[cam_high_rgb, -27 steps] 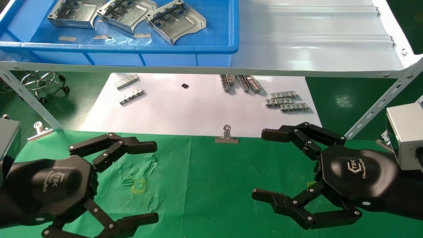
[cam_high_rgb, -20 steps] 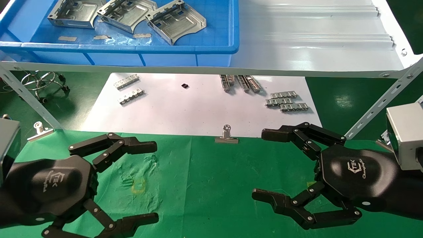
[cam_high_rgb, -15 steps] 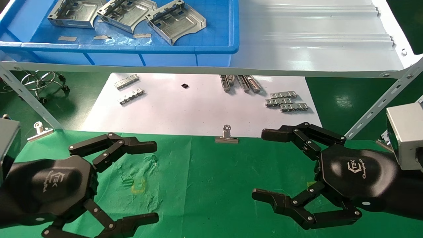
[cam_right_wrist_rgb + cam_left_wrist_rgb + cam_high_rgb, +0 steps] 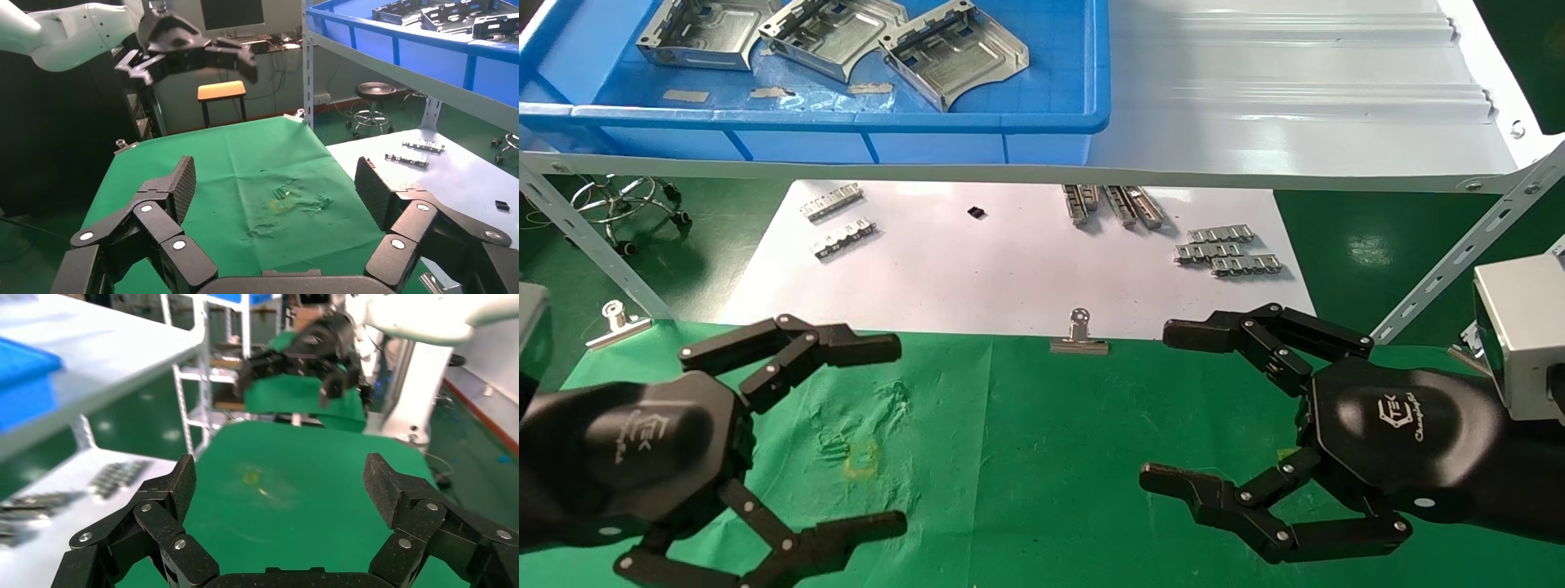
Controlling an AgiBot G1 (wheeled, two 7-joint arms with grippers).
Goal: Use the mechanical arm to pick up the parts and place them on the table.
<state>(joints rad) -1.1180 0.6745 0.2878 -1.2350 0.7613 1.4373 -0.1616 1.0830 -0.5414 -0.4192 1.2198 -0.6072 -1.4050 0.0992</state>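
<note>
Left pincer [image 4: 891, 437] hangs spread and empty over the green tabletop [image 4: 1026, 457], ready for the parts [image 4: 834, 33] up in the blue tray [image 4: 1042, 122]; right pincer [image 4: 1156, 408] parked, spread too.

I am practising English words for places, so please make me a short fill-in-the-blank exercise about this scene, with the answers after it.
1. The three silver parts lie inside the ____ tray.
2. The left gripper is ____ and holds nothing.
3. The cloth on the table is ____.
4. The binder clip sits at the edge of the ____ sheet.

Answers: blue; open; green; white
</note>
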